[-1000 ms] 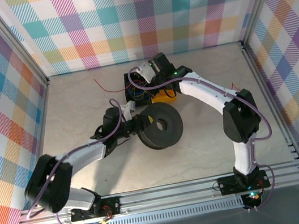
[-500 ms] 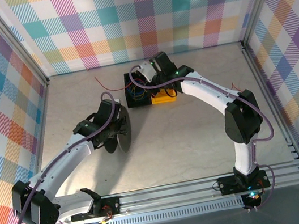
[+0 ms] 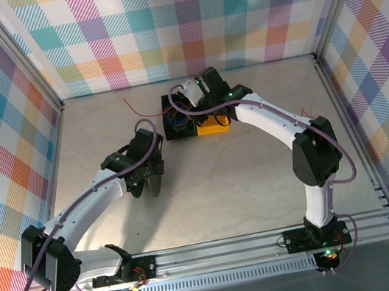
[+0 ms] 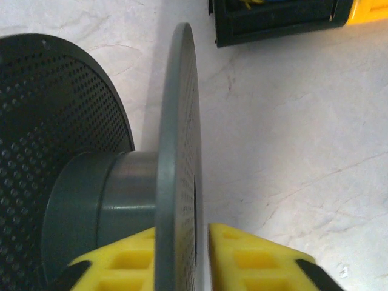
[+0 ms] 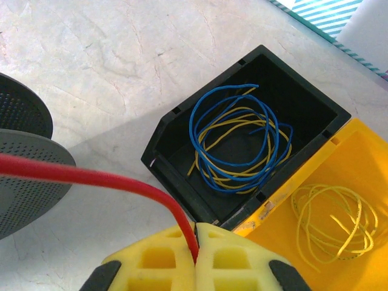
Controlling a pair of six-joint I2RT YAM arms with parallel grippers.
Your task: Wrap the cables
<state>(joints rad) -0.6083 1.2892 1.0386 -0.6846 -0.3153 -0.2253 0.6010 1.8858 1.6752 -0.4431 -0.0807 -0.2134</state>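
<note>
Pads of my right hand (image 5: 195,257) are pressed together on the red cable (image 5: 121,182), at the bottom middle of the right wrist view. From the pinch the cable rises a little, bends, and runs in one long line to the left edge of that frame, passing above the black spool (image 5: 24,176). Whether it touches the spool there, I cannot tell. Beyond the hand, toward the upper right, is the black bin (image 5: 200,197) with loose blue and yellow wires, and just beside it the yellow bin (image 5: 357,151).

My left hand (image 4: 182,267) is opening around the near flange of the spool, one yellow pad on each side. The spool stands on its edge on the tabletop (image 4: 291,121). Its hub (image 4: 121,188) lies crosswise between the two flanges, and I see no cable on it.

From above, the spool lies to the lower left of the right hand (image 3: 185,100), near but apart. I judge the coming move depends on this: the cable must enter the gap between the flanges, across the hub's axis, so the right hand should carry it toward the lower left.
</note>
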